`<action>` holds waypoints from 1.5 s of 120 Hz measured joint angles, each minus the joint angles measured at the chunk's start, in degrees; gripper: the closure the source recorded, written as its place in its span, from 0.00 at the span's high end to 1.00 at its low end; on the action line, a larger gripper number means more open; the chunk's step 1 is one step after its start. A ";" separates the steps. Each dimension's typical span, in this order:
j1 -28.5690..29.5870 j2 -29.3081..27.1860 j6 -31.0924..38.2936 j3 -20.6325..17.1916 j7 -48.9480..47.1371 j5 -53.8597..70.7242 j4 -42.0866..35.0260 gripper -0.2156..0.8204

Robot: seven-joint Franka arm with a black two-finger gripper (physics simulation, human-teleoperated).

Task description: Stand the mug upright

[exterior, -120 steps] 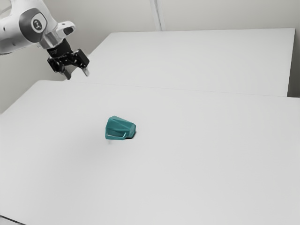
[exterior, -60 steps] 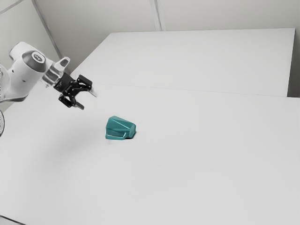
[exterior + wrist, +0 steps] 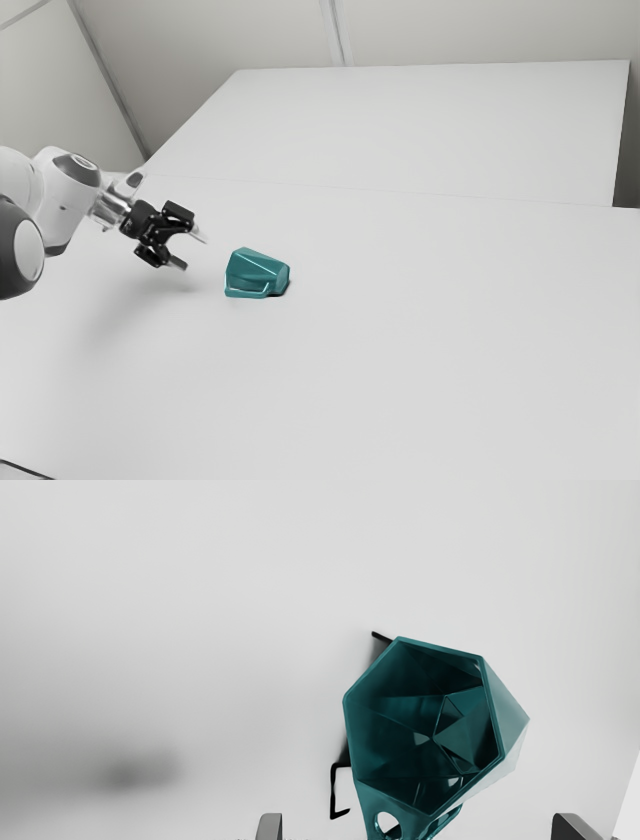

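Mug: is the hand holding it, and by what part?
Nothing is held: the hand is open, and the mug lies on its side, apart from it.

No lettering, label, brand, number or sign can be read. A small pale mark (image 3: 82, 160) sits on the dark grey, round joint cap (image 3: 72, 167) of the glossy white robot arm (image 3: 60, 205), near the exterior view's left edge; it is too small to make out.
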 joint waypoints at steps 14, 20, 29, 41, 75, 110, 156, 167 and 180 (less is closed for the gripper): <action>-0.27 0.18 -1.94 0.04 3.11 -1.60 0.01 0.77; -0.47 0.47 -2.36 0.05 4.20 -2.79 0.03 0.77; -1.07 1.65 -2.60 -0.02 5.61 -4.94 0.49 0.77; -2.08 3.28 -2.24 -0.03 7.05 -7.05 1.75 0.77; -4.17 4.36 -1.71 -0.50 9.63 -10.08 3.33 0.77; -4.94 1.35 -0.50 -0.25 11.44 -10.56 -1.35 0.77; -6.38 2.01 0.83 -0.38 12.96 -10.92 -2.72 0.74; -6.80 2.22 1.13 -0.39 13.20 -11.46 -2.70 0.71; -7.01 2.28 1.36 -0.39 13.43 -11.79 -2.66 0.61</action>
